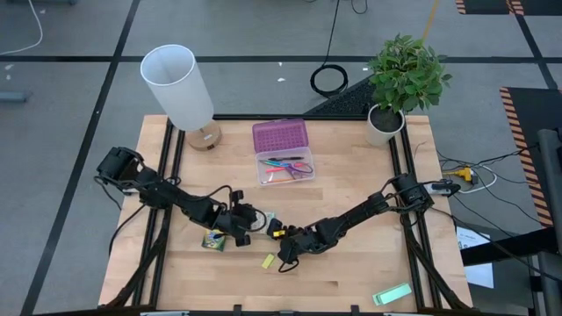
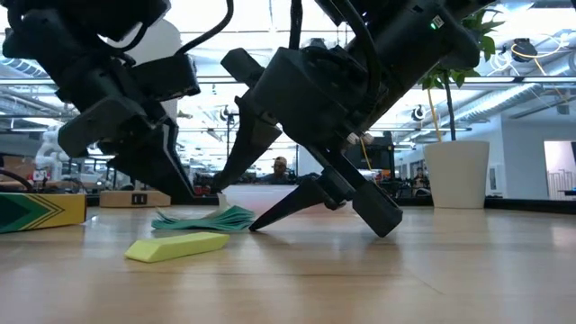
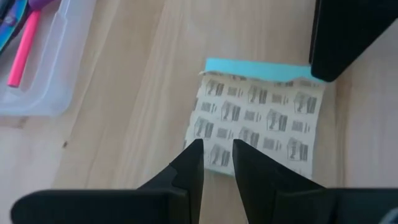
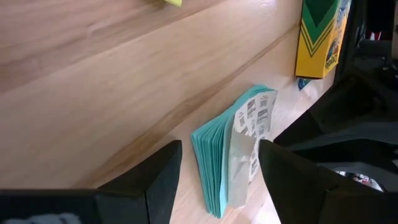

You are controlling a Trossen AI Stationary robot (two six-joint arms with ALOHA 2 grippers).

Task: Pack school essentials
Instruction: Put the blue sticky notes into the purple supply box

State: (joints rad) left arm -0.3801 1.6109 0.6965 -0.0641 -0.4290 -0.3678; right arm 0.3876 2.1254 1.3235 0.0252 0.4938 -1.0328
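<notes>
Left gripper: low at mid-table, fingers nearly pressed together with only a narrow slit between them, tips at the near edge of the packet.
Right gripper: low beside the left one, fingers spread wide — the packet lies ahead of the gap, not pinched.
Packet: teal-edged, lying on the table between the two grippers, printed cover lifted a little.
Crayon box: flat on the wood, just beside the left gripper.
Yellow block: near the right gripper, apart from the packet.
Case: open at the table's back — scissors and pink pencil inside.
</notes>
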